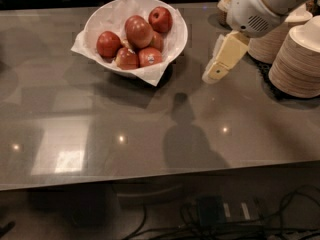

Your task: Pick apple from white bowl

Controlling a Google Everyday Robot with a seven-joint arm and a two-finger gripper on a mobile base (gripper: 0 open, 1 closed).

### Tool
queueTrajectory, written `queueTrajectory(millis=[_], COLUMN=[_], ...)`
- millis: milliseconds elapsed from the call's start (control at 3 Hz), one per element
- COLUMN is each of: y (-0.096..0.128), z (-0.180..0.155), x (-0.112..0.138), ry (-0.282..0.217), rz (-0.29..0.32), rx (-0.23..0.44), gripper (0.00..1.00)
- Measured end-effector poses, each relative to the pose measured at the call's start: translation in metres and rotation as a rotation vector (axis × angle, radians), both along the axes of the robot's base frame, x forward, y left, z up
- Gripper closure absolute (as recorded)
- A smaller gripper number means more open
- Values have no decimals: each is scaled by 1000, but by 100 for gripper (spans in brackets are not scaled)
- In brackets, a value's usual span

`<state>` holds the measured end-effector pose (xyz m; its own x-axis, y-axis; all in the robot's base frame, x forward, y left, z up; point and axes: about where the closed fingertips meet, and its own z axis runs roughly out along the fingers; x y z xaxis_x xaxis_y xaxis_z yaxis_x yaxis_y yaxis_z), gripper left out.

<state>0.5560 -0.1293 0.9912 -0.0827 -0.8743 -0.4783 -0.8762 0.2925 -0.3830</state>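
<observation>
The white bowl (176,30) lined with crinkled white paper stands at the back left of the grey table (150,134). It holds several red apples, with the largest apple (138,30) on top in the middle and another apple (160,19) at the back right. My gripper (213,76) hangs from the white arm (255,6) at the upper right. It points down and to the left, above the table, a short way to the right of the bowl and apart from it. It holds nothing that I can see.
Stacks of tan disposable bowls (299,59) stand at the right edge, with another stack (270,41) behind, just right of the gripper. The table's front edge runs across the lower part of the view, with cables (225,219) on the floor below.
</observation>
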Motion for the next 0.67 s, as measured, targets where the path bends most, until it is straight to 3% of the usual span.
queueTrajectory(millis=[667], y=[77], z=[8], x=[60], ry=[-105], rz=[90], rx=[121], gripper=[0])
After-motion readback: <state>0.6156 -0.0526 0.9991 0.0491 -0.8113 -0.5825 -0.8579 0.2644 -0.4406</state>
